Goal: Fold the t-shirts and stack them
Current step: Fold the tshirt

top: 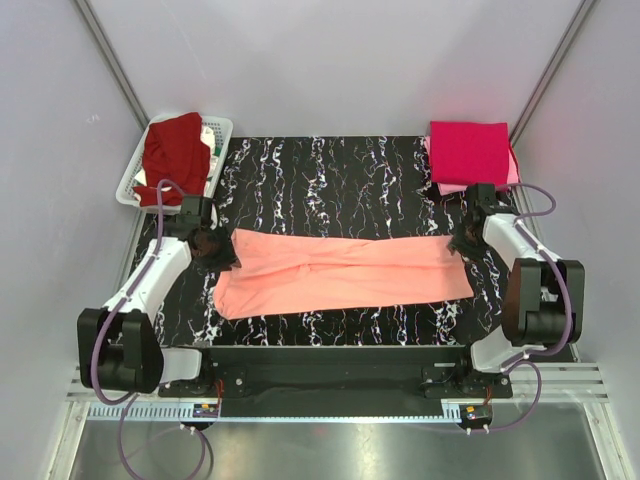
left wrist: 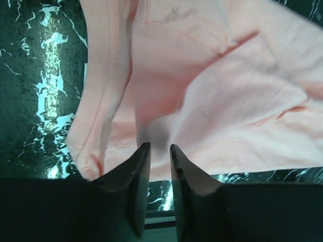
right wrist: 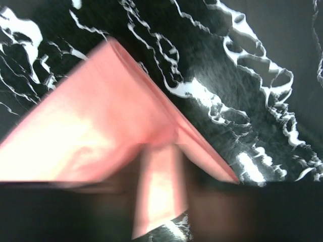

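Salmon tee (top: 345, 272) lies flat as a long strip mid-tabletop (top: 330, 170). L fingers (left wrist: 133, 186) at its left end, slightly apart. R fingers (right wrist: 212, 212) at its right end, too blurred, can't tell. Crimson tee (top: 468, 152) folded beyond that end.

Seemingly no legible text, views partly blurred

top: overhead, whole table (top: 330, 165) | wrists: close, downward | shared: salmon t-shirt (top: 340, 272)

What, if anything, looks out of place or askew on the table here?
Nothing looks spilled or damaged. The salmon shirt lies as a long strip, its left end wider and rumpled. A dark red shirt hangs over the basket rim.
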Controlling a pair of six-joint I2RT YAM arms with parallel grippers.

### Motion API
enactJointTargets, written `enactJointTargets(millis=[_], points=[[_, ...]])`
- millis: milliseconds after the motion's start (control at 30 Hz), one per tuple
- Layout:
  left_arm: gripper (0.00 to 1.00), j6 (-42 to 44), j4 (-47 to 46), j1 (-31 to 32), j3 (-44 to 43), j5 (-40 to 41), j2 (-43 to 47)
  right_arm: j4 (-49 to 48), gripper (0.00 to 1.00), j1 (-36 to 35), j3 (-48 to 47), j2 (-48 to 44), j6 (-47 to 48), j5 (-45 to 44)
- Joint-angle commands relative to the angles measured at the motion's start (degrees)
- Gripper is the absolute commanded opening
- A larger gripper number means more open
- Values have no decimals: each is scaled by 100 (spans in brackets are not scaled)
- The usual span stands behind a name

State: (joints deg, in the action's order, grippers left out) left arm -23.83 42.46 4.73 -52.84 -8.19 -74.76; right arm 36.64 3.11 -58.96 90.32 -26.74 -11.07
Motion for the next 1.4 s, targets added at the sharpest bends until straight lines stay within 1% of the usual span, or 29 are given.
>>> enactJointTargets(millis=[0, 33, 67, 100, 200, 333, 400, 433, 533, 567, 633, 667, 767, 800, 900, 933, 967, 1000, 1033, 1067, 1100, 1133, 1167, 1200, 1233, 1267, 1300, 1333, 1367], points=[[37, -139, 175, 19, 160, 177, 295, -96, 72, 31, 218, -427, -120, -150], [41, -191, 227, 19, 186, 194, 348, -79, 84, 31, 227, -471, -138, -193], [46, -218, 228, 19, 238, 212, 435, -52, 87, 31, 210, -507, -156, -281], [52, -235, 211, 28, 256, 221, 488, 0, 88, 31, 157, -594, -147, -308], [56, -323, 158, 36, 265, 256, 550, 80, 89, 31, -1, -840, -121, -291], [55, -551, -184, 159, 353, 247, 393, -236, 81, -21, 33, -1122, -59, 385], [54, -709, -369, 334, 397, 309, 279, -473, 79, -162, 34, -991, 11, 807], [53, -754, -526, 405, 397, 361, 113, -483, 79, -223, -19, -851, 55, 913], [51, -912, -817, 634, 327, 581, -336, -518, 75, -285, -238, 25, 187, 1422], [50, -921, -914, 660, 309, 607, -459, -622, 73, -450, -274, 186, 204, 1589], [49, -1009, -1125, 669, 248, 686, -844, -720, 70, -461, -283, 485, 239, 1923], [49, -1026, -1195, 669, 204, 704, -995, -737, 69, -496, -274, 721, 248, 1959], [47, -1158, -1371, 678, -33, 669, -1654, -860, 67, -549, -73, 899, 143, 2030], [47, -1219, -1502, 669, -173, 608, -1960, -895, 66, -636, 6, 891, 108, 2073], [45, -1264, -1512, 669, -568, 599, -2454, -905, 65, -838, 367, 733, -41, 2074], [45, -1255, -1486, 678, -909, 625, -2777, -870, 61, -969, 472, 645, -155, 1978], [45, -1264, -1451, 678, -1121, 625, -2946, -800, 57, -1032, 725, 357, -208, 1960], [45, -1264, -1329, 678, -1593, 634, -3296, -799, 54, -1076, 893, 163, -287, 1977], [45, -1273, -1276, 678, -1850, 651, -3473, -825, 54, -1207, 1078, -65, -497, 2116], [45, -1281, -1214, 687, -2131, 660, -3658, -808, 55, -1312, 1428, -503, -620, 2213], [45, -1325, -1039, 678, -2743, 660, -4025, -773, 56, -1479, 1588, -716, -778, 2275], [45, -1343, -968, 678, -3071, 608, -4220, -747, 57, -2107, 1737, -1127, -1171, 2398], [45, -1404, -889, 713, -3422, 599, -4413, -738, 57, -2548, 1974, -1340, -1497, 2408], [45, -1439, -714, 739, -4200, 581, -4833, -833, 57, -3240, 2046, -1516, -1866, 2390], [45, -1475, -660, 766, -4635, 433, -5063, -1034, 57, -3900, 2055, -1718, -2487, 2538], [46, -1449, -703, 905, -5100, 197, -5309, -1585, 57, -5220, 1872, -1702, -2737, 2644], [47, -1214, -886, 1011, -6131, -145, -5843, -1842, 57, -5712, 1662, -1633, -2879, 2784], [51, -1055, -827, 1143, -6847, -827, -6170, -1993, 58, -6091, 1372, -1423, -2820, 3021], [54, -888, -574, 1457, -7733, -1103, -6539, -1699, 62, -6591, 682, -1334, -2715, 2971]])
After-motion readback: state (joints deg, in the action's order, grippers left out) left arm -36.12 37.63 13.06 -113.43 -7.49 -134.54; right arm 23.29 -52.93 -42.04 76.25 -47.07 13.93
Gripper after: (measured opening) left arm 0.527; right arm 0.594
